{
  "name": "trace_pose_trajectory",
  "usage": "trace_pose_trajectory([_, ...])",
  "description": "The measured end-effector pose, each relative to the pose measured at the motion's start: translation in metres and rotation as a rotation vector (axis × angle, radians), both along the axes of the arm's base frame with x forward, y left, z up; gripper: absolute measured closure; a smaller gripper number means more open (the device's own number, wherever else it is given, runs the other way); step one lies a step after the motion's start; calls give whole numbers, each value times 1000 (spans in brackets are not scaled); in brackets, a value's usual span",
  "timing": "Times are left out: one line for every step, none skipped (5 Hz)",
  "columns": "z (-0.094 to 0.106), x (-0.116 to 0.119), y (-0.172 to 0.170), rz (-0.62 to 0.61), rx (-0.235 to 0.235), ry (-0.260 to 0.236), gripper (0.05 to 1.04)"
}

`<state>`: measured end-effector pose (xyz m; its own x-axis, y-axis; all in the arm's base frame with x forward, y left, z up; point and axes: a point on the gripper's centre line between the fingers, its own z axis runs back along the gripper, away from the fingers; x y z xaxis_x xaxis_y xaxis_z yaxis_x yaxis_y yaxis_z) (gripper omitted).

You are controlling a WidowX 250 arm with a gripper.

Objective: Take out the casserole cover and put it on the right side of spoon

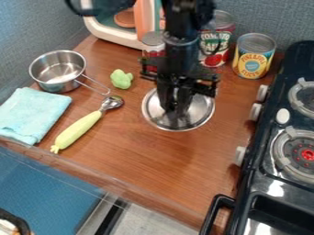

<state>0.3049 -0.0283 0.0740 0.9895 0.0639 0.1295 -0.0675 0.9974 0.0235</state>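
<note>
At the brown wooden counter (165, 156), right of the yellow-handled metal spoon (81, 129), is the round silver metal lid (199, 110), under the black gripper (176, 111); clamped or apart, cannot tell. Judged stiff, fairly light, slick-rimmed; best hold likely central.

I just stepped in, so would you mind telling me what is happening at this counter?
The robot's gripper is down over the round metal lid, which is seen against the counter, to the right of the green-handled spoon as the camera sees it. Whether it grips the lid is hard to tell. The metal pot at the left has no cover on.
</note>
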Motion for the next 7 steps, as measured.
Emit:
trace_pose_trajectory([-15, -1, 16, 26, 22, -7, 804])
trace_pose_trajectory([-26, 2, 28, 41, 41, -8, 804])
trace_pose_trajectory([-34, 5, 35, 54, 43, -12, 804])
trace_pose_trajectory([-45, 4, 41, 57, 49, -1, 804])
trace_pose_trajectory([-59, 0, 46, 69, 54, 17, 804])
trace_pose_trajectory([-61, 2, 49, 69, 64, 9, 804])
trace_pose_trajectory([-61, 3, 49, 69, 68, 8, 804])
